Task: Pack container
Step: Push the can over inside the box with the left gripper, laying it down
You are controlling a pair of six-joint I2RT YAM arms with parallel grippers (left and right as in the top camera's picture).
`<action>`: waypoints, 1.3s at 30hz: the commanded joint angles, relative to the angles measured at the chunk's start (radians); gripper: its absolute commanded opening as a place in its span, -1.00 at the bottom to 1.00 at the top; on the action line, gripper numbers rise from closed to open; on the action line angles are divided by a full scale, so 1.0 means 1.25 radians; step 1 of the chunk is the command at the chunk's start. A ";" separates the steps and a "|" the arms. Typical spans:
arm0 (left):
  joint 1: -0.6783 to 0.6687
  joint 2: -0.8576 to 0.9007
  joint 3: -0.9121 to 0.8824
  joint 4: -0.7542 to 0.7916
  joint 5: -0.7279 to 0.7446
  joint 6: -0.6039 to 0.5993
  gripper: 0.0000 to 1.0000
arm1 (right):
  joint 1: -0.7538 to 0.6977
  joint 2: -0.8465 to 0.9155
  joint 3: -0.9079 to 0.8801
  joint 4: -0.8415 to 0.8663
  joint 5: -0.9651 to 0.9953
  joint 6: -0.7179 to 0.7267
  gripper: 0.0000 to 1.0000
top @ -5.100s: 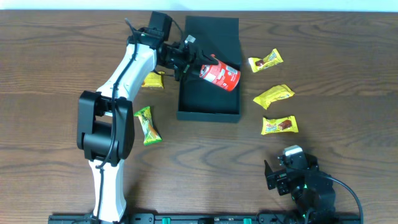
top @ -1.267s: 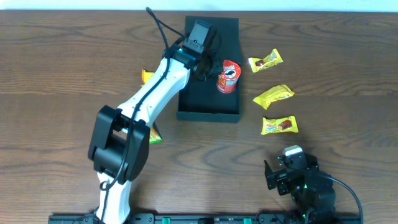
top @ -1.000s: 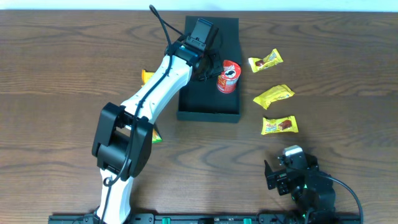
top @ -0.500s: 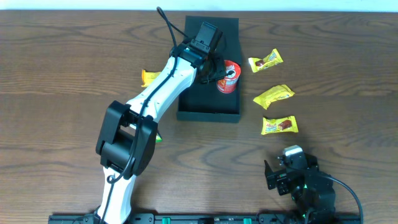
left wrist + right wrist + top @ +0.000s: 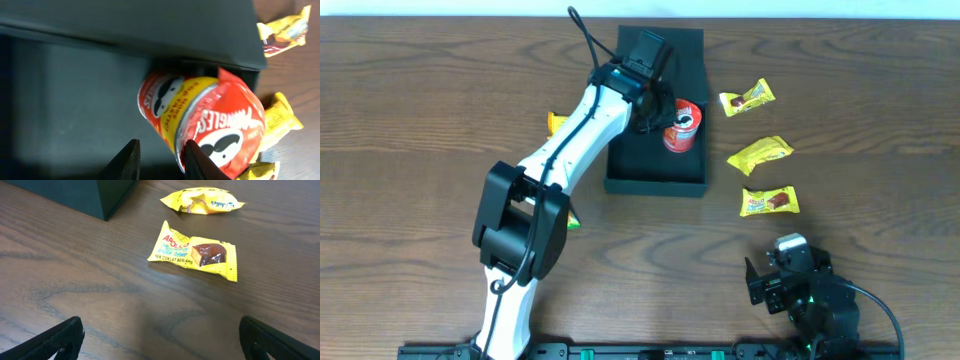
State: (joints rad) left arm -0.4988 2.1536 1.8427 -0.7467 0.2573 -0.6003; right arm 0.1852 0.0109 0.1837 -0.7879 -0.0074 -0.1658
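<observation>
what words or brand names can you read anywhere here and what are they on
"PRINGLES" on the lid of the red can in the box.
"APOLLO" on the near yellow packet.
"KEK COKLAT BERLAPIS" below that, on the same packet.
Too blurred to read: the yellow print on the can's side and the lettering on the farther packet.
Too small to read: the other packets in the overhead view.

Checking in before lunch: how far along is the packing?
Done: the Pringles can stands inside the container. In hand: nothing; the left gripper hovers beside the can, narrowly open. Left: three yellow packets lie right of the container, a yellow and a green one to its left.
</observation>
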 commanded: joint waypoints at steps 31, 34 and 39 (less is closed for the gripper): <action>0.017 0.018 0.020 -0.224 -0.126 0.042 -0.61 | -0.007 -0.004 -0.006 -0.001 0.003 -0.006 0.98; 0.017 0.018 0.020 -0.244 -0.126 0.044 -0.61 | -0.007 -0.004 -0.006 -0.001 0.003 -0.006 0.99; 0.017 0.018 0.020 -0.261 -0.125 0.045 -0.69 | -0.007 -0.004 -0.006 -0.001 0.003 -0.006 0.99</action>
State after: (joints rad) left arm -0.4770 2.1571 1.8641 -1.0641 0.1219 -0.5587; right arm 0.1852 0.0109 0.1837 -0.7879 -0.0074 -0.1658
